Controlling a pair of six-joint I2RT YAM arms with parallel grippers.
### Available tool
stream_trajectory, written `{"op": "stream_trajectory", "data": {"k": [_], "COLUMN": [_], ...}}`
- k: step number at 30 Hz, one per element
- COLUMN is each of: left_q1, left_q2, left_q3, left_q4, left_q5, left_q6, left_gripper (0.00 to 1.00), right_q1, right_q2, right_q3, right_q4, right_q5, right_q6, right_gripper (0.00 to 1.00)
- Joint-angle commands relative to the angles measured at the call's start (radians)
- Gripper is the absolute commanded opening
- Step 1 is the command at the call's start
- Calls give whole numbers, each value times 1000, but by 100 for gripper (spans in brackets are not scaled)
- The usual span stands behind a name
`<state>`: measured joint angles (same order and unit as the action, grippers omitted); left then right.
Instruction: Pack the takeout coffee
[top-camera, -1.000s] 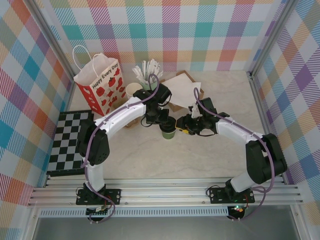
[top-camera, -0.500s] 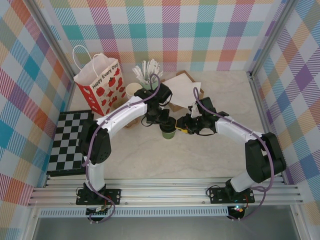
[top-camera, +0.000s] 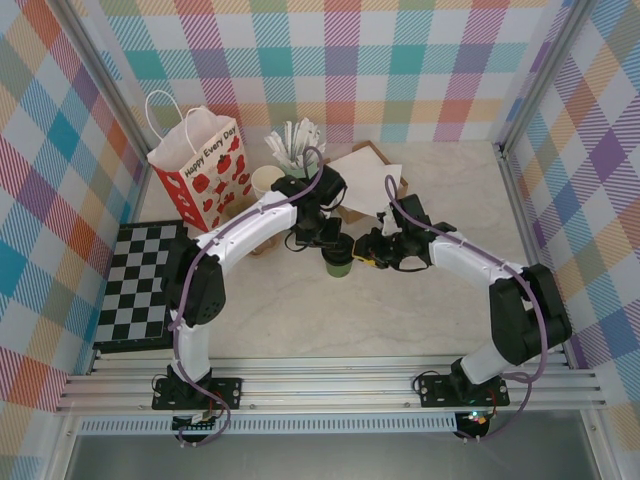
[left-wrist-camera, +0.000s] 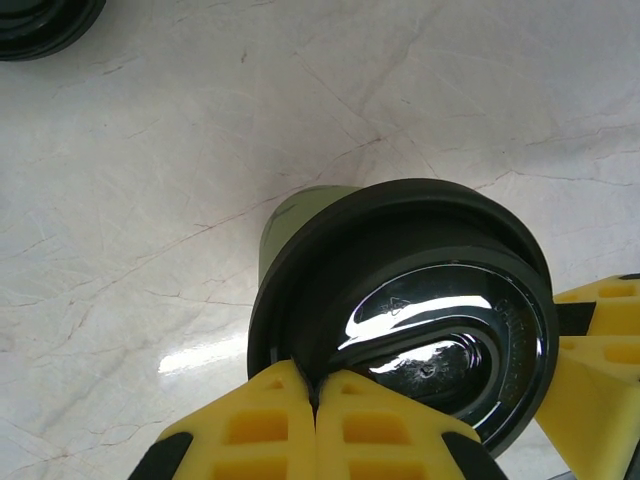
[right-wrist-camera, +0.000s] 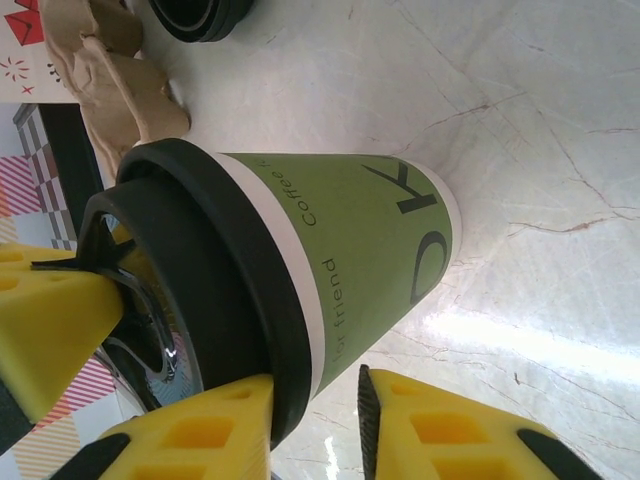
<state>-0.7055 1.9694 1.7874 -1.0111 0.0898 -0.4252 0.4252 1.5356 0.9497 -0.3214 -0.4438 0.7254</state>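
The coffee cup (right-wrist-camera: 350, 240) has a matt green paper wall with black print, and a glossy black plastic lid (left-wrist-camera: 430, 320) that mirrors the light. The table (left-wrist-camera: 150, 200) looks like polished pale marble with fine veins. Yellow fingertips (right-wrist-camera: 440, 430) at the lower frame edge look like matt moulded plastic.
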Motion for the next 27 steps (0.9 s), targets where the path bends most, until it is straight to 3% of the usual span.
{"op": "stream_trajectory", "data": {"k": [1,5,9,17,27], "left_q1": [-11,-9,-9,-9,-8], "left_q2": [75,32,34,84,101], "left_q3": [-17,37,86,159,142], "left_q4": [-85,-85,-69,-100,-95], "left_q5": [-44,-83,-9,4,10], "left_q6": [71,213,340,390,381], "left_gripper": [0,0,0,0,0], "right_q1": [-20,-130,-177,-175,-166], "right_q2": [-5,-91,16,186,283], "right_q3": [-76,-52,57,190,244], "right_q4": [-107,-6,-66,-99,-127], "right_q5": [93,-122,-310,-401,-433], "right_q6": [7,4,-167,-201,-230], "right_gripper": [36,43,40,39,34]}}
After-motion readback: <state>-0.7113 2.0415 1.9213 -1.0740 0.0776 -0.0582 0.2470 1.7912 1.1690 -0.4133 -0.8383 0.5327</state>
